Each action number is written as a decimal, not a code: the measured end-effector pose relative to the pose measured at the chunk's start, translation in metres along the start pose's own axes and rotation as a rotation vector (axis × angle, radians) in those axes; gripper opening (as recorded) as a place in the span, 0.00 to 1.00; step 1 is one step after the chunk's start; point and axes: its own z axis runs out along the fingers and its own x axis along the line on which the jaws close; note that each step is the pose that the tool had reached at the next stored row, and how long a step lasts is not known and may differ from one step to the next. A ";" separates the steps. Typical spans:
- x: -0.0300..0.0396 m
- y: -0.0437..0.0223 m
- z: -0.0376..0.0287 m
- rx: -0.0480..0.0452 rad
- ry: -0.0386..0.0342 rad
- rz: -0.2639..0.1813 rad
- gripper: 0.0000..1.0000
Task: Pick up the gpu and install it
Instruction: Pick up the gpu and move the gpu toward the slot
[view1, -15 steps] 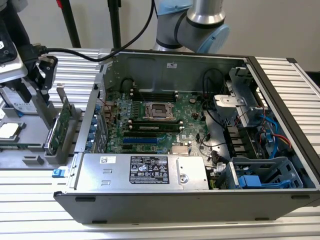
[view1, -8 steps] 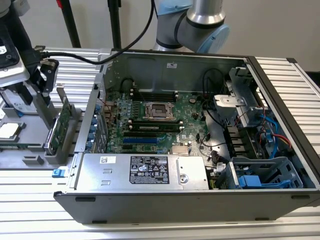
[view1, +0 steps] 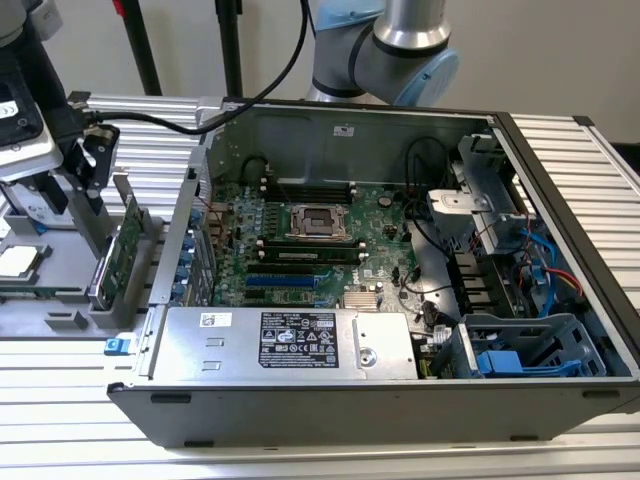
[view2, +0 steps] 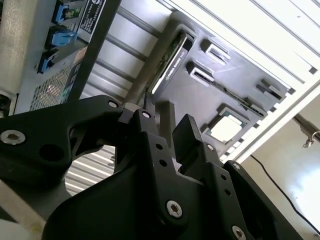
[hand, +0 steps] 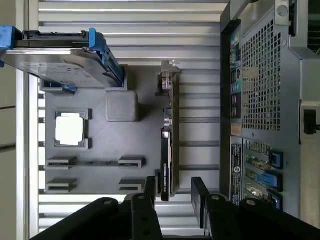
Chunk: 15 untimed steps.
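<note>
The gpu (view1: 127, 245) is a thin green card standing on edge in a slot of the grey parts tray (view1: 60, 322), at the exterior view's left beside the open computer case (view1: 560, 200). In the first wrist view the gpu (hand: 168, 145) shows edge-on, its silver bracket at the end away from my fingers. My gripper (view1: 88, 165) hangs above the tray, open. In both wrist views its black fingers (hand: 199, 189) stand apart over one end of the card, apart from it. The second wrist view has the gpu (view2: 170, 65) beyond my gripper (view2: 167, 131).
The case holds a green motherboard (view1: 310, 240) with a bare CPU socket and a silver power supply (view1: 290, 340) along the front. On the tray (hand: 130, 145) sit a hard drive (hand: 55, 60) in a blue carrier, a CPU chip (hand: 69, 129) and a grey block (hand: 121, 106).
</note>
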 end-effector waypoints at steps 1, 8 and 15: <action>0.0000 0.0000 0.0000 0.0000 0.0001 0.000 1.00; 0.0000 -0.0001 0.0015 -0.0003 0.0001 0.000 1.00; 0.0001 -0.0003 0.0055 -0.0001 0.0006 0.000 1.00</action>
